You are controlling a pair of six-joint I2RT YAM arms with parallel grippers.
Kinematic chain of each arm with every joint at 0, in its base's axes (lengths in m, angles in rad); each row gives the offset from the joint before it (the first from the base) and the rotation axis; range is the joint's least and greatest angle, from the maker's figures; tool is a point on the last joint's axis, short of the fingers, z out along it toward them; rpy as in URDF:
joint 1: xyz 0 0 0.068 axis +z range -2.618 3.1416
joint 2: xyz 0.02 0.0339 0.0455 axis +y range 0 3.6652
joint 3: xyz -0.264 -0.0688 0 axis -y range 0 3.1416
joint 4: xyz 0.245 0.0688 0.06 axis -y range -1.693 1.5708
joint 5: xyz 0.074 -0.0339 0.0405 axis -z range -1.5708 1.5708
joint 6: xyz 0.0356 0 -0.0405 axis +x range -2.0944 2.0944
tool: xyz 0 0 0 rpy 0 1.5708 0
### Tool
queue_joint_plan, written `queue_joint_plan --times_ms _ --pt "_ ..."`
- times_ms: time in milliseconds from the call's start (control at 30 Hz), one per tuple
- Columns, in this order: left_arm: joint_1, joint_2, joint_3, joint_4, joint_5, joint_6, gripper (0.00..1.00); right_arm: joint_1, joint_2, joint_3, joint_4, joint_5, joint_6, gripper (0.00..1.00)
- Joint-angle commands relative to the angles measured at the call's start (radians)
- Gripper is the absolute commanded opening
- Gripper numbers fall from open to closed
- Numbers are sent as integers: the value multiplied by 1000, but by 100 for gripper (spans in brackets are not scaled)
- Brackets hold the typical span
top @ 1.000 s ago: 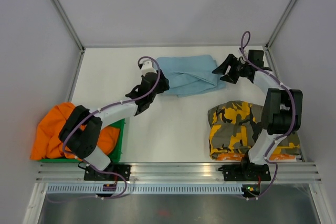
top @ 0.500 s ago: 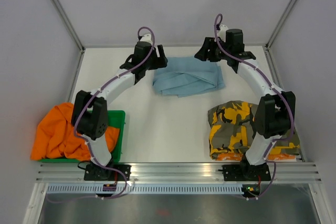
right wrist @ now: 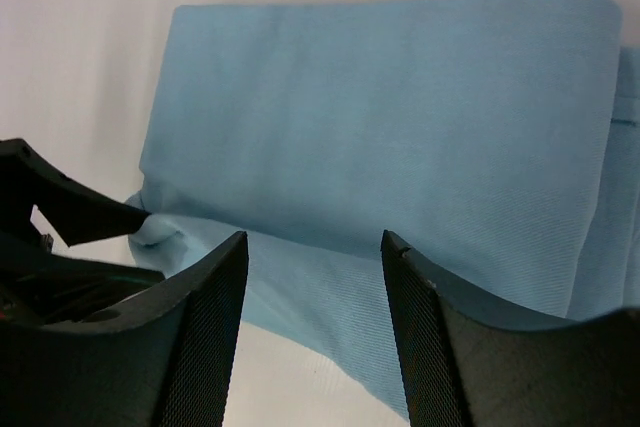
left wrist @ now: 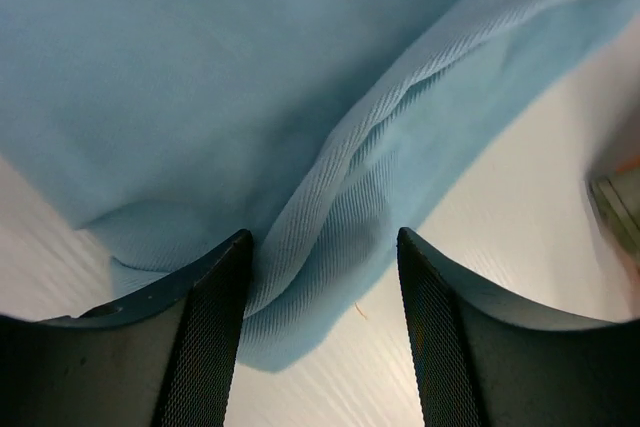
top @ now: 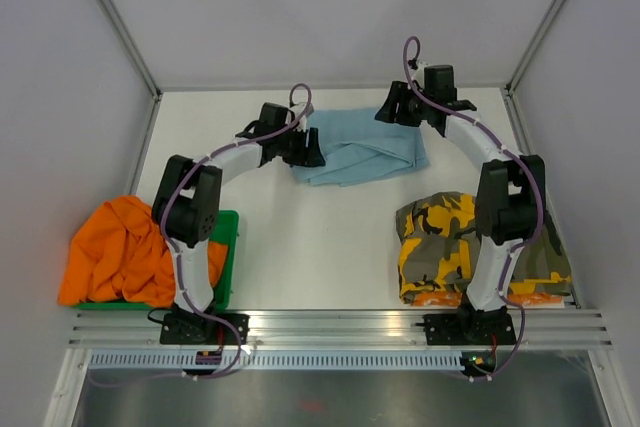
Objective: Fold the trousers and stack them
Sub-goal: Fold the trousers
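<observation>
- Two grippers flank the light-blue trousers, which lie folded on the far middle of the white table.
- We see the left gripper at the cloth's left edge. In its wrist view the left gripper has its jaws parted, and a raised ridge of the blue fabric runs up between the fingers.
- We find nothing pinched there: the fold lies loose in the gap, with bare table showing beside it.
- We see the right gripper at the cloth's far right corner. From its own camera the right gripper is also parted, its fingers framing the folded blue panel without clamping it.
- We note the camouflage trousers lying folded at the near right, well apart from the blue pair.
- We note the orange trousers heaped at the near left, over a green bin.
</observation>
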Motion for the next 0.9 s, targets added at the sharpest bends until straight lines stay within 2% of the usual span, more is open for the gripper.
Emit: queue_joint_plan --times_ms 0,133,400,567,667,767,867 --pt "-9 -122 -95 54 224 115 65 3 -47 -45 13 8 -19 63" --pt "-21 -203 -186 37 267 170 62 4 -61 -99 28 -11 -15 63" --pt "-144 -237 -280 -30 142 238 57 3 -123 -240 62 -28 5 62" --pt "-199 -200 -332 -36 60 186 53 3 -176 -303 46 -5 36 61" --pt "-213 -223 -383 -19 28 93 47 3 -180 -358 14 11 -10 57" --pt "-228 -287 -426 -39 -48 21 47 4 -194 -426 13 58 -28 48" --pt "-231 -405 -470 -49 -101 -53 48 3 -209 -473 29 43 -28 37"
